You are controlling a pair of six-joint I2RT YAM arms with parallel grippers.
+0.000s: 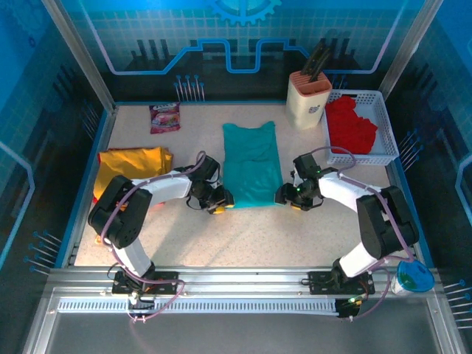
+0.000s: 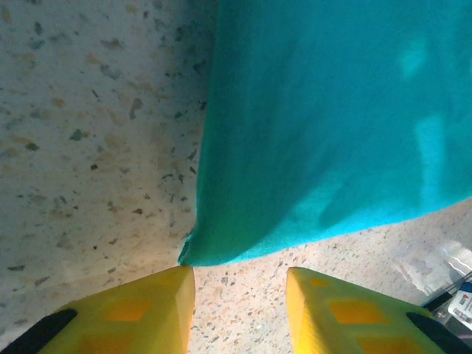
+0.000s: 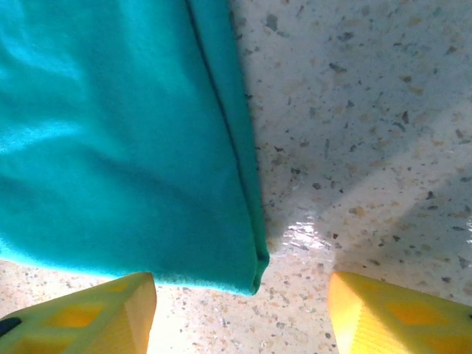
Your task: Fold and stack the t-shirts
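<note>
Beige speckled table (image 1: pixel 243 236) carries everything. At the centre of the top view lies the teal t-shirt (image 1: pixel 251 164), flat and folded to a long strip. A yellow t-shirt (image 1: pixel 133 166) sits bunched at middle left, and a red t-shirt (image 1: pixel 350 125) fills the white basket (image 1: pixel 386 125) at upper right, beside a cream knife block (image 1: pixel 308 99). A pink snack packet (image 1: pixel 164 116) lies upper left. The left tool (image 2: pixel 240 276) and right tool (image 3: pixel 242 291) each stand released at a near corner of the teal shirt, gripping nothing.
</note>
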